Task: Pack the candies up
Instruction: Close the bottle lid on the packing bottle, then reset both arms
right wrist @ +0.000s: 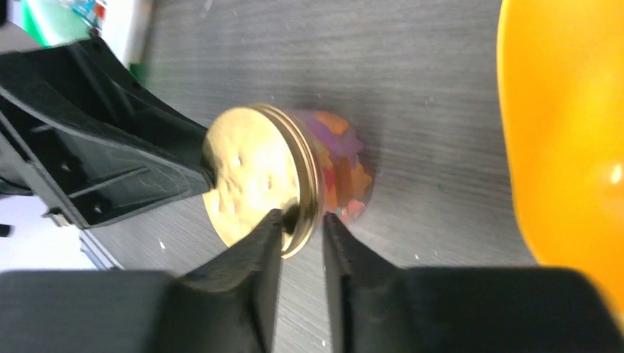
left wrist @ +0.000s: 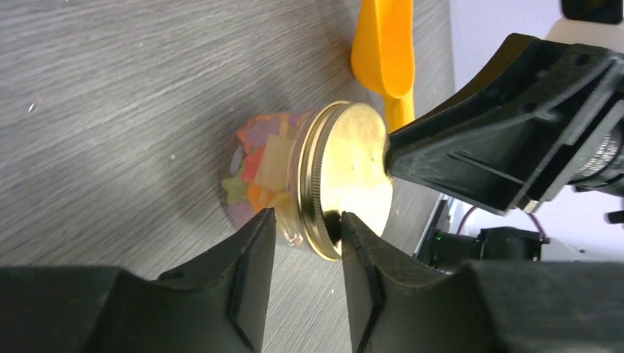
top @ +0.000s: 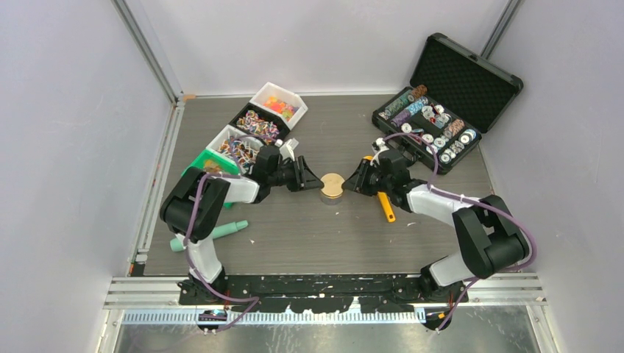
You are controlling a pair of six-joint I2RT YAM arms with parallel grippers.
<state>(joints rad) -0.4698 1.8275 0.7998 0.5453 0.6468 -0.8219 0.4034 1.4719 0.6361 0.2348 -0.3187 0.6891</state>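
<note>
A small glass jar (top: 332, 184) with a gold lid (left wrist: 353, 176) stands mid-table, filled with bright candies (left wrist: 261, 169). The lid (right wrist: 250, 176) and candies (right wrist: 346, 169) also show in the right wrist view. My left gripper (top: 313, 179) is at the jar's left side. Its jaws (left wrist: 305, 220) are part open over the lid's rim, one finger on the lid's top and one against the glass. My right gripper (top: 352, 180) is at the jar's right side, with its jaws (right wrist: 303, 220) part open over the lid's rim the same way.
An orange scoop (top: 385, 206) lies just right of the jar. Candy bins (top: 279, 105) (top: 256, 123) (top: 237, 147) and a green bin (top: 213, 163) stand at the back left. An open black case of poker chips (top: 427, 125) stands at the back right. A teal tool (top: 213, 234) lies at the front left.
</note>
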